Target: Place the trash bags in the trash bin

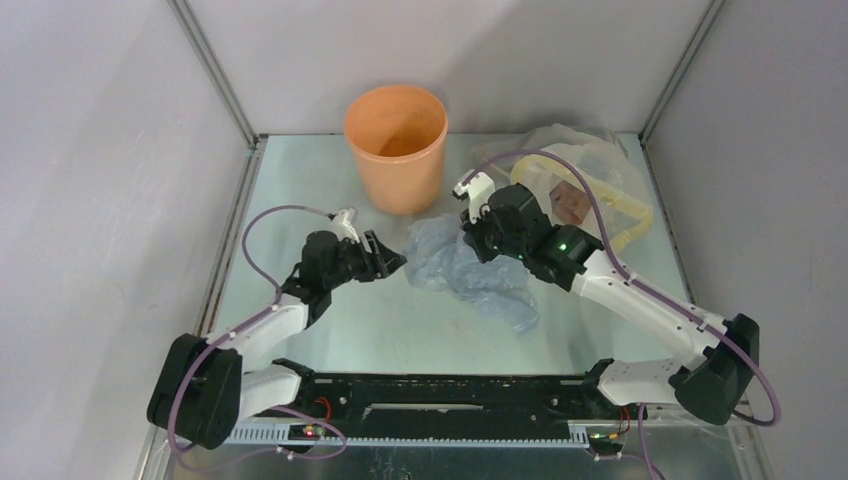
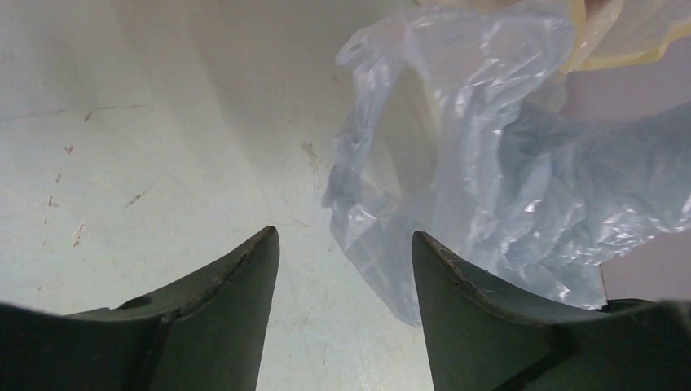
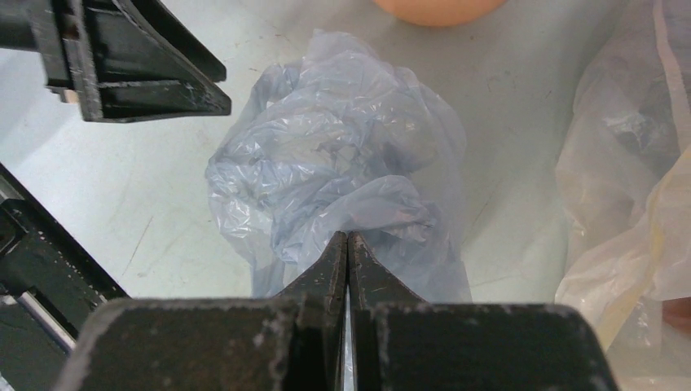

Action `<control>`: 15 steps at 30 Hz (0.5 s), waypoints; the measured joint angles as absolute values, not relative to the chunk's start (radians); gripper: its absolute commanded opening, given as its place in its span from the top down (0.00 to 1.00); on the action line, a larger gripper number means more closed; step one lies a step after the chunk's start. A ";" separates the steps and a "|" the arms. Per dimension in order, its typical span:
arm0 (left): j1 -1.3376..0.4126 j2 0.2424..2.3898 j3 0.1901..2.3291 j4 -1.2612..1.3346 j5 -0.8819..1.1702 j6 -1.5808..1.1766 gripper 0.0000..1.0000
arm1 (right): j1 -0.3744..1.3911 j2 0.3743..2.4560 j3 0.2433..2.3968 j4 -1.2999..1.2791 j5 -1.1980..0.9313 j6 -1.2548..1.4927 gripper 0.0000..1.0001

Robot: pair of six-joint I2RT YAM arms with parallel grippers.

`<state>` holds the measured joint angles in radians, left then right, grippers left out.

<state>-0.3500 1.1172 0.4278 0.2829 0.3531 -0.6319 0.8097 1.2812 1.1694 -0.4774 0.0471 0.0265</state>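
Observation:
The trash bag [image 1: 470,272], a crumpled pale blue-grey film, hangs from my right gripper in front of the orange trash bin [image 1: 400,180]. My right gripper [image 1: 472,236] sits over the bag's right part. In the right wrist view its jaws [image 3: 348,236] are shut, with the bag's film [image 3: 342,155] pinched at the tips. My left gripper [image 1: 396,262] is open just left of the bag. In the left wrist view [image 2: 342,236] the bag's edge [image 2: 489,163] lies just beyond the right finger [image 2: 464,309], with nothing between the fingers.
A bulky clear-and-yellow plastic bundle [image 1: 590,190] with a brown patch lies at the back right, close behind my right arm; it also shows in the right wrist view [image 3: 635,163]. Grey walls enclose the table on three sides. The bin's base [image 3: 440,8] stands beyond the bag.

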 measured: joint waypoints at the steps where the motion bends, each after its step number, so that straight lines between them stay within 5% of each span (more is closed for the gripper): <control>1: -0.350 1.130 0.428 0.287 0.358 -0.632 0.31 | 0.810 1.275 1.169 -0.477 0.045 0.027 1.00; 15: -0.348 1.211 0.483 0.336 0.408 -0.638 0.39 | 0.823 1.225 1.169 -0.500 0.020 0.026 1.00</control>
<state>-0.3481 1.2110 0.4831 0.3363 0.4076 -0.6376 0.8230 1.2251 1.1690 -0.4995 0.0204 0.0257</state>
